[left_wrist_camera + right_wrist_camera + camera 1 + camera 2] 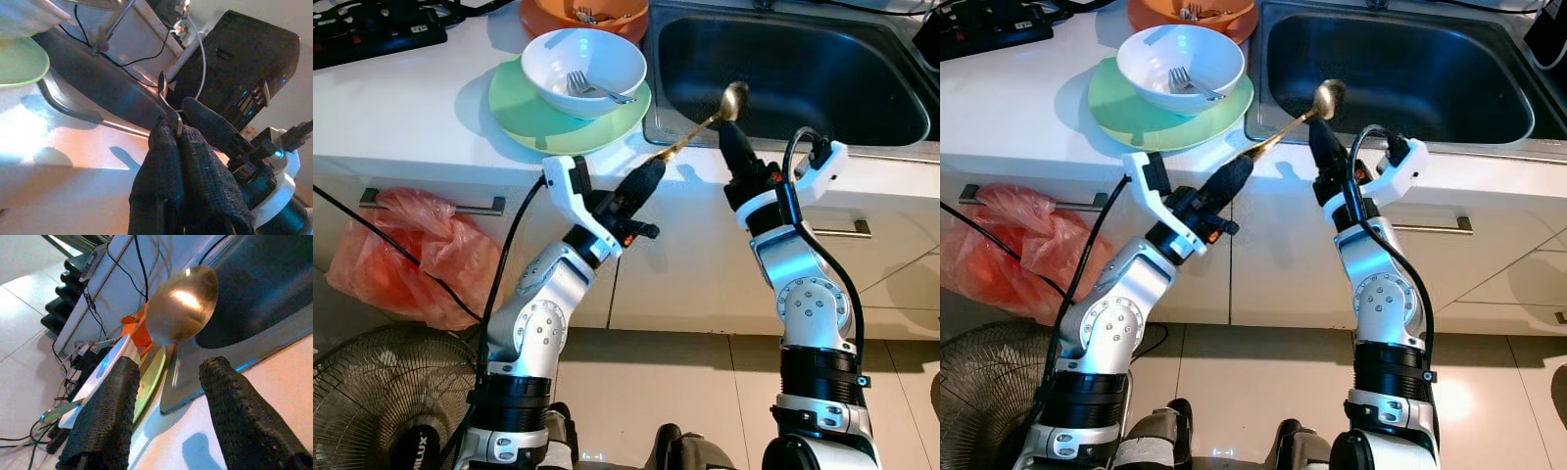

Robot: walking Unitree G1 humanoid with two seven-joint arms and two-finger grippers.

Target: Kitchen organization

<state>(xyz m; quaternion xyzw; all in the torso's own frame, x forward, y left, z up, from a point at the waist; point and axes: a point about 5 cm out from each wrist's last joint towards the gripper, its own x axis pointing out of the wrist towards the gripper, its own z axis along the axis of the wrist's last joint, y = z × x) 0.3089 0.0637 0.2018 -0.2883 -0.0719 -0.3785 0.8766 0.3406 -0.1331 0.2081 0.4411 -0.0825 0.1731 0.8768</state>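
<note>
My left gripper is shut on the handle of a golden spoon, which slants up over the counter edge with its bowl above the steel sink. In the left wrist view the spoon handle sticks out from between the closed black fingers. My right gripper is raised just right of the spoon, open, its fingers standing either side of the spoon bowl without touching it. A white bowl with a fork sits on a green plate.
An orange bowl stands behind the white one. A black power strip lies at the counter's far left. Below are drawer handles, an orange plastic bag and a floor fan.
</note>
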